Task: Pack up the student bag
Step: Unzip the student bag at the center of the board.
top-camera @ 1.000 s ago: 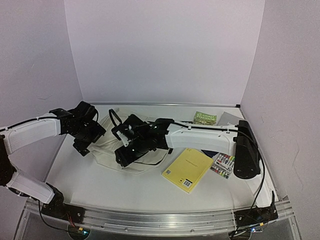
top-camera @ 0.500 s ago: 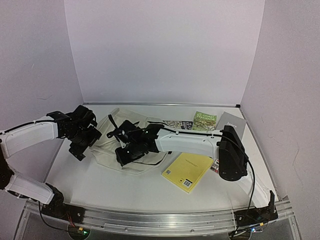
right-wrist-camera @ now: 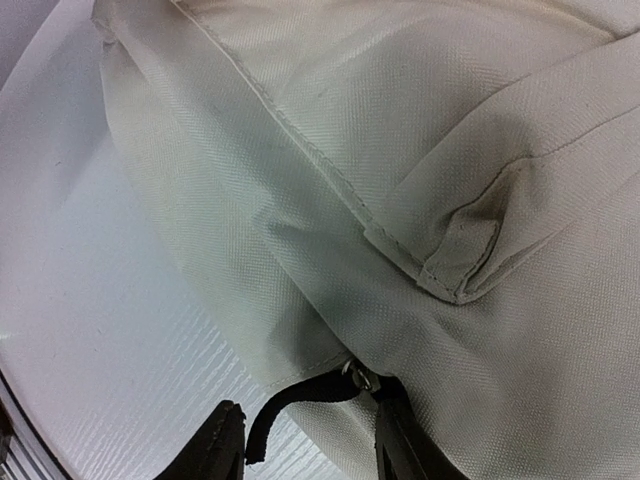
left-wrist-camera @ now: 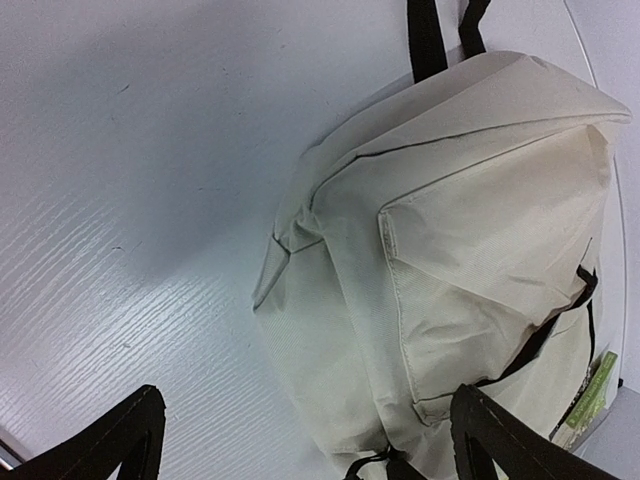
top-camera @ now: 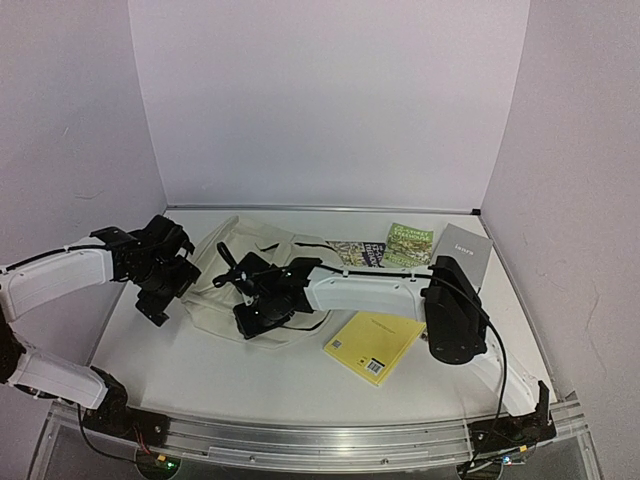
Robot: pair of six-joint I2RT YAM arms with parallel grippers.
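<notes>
The student bag (top-camera: 258, 240), a cream fabric backpack with black straps, lies flat on the left half of the table, its front pocket (left-wrist-camera: 480, 270) facing up. My left gripper (top-camera: 157, 300) hovers at the bag's left side, open wide, over the bag's edge (left-wrist-camera: 320, 380) and bare table. My right gripper (top-camera: 250, 322) is low at the bag's near edge. It is partly open and closing, with a black zipper pull strap (right-wrist-camera: 300, 392) lying between its fingers (right-wrist-camera: 218, 445). The strap hangs from a small metal ring (right-wrist-camera: 358, 376) at the seam. The bag's zipper looks closed.
A yellow book (top-camera: 373, 345) lies near the front, right of the bag. At the back right lie a dark patterned book (top-camera: 355, 253), a green book (top-camera: 408, 243) and a grey book (top-camera: 463, 252). White walls enclose the table on three sides.
</notes>
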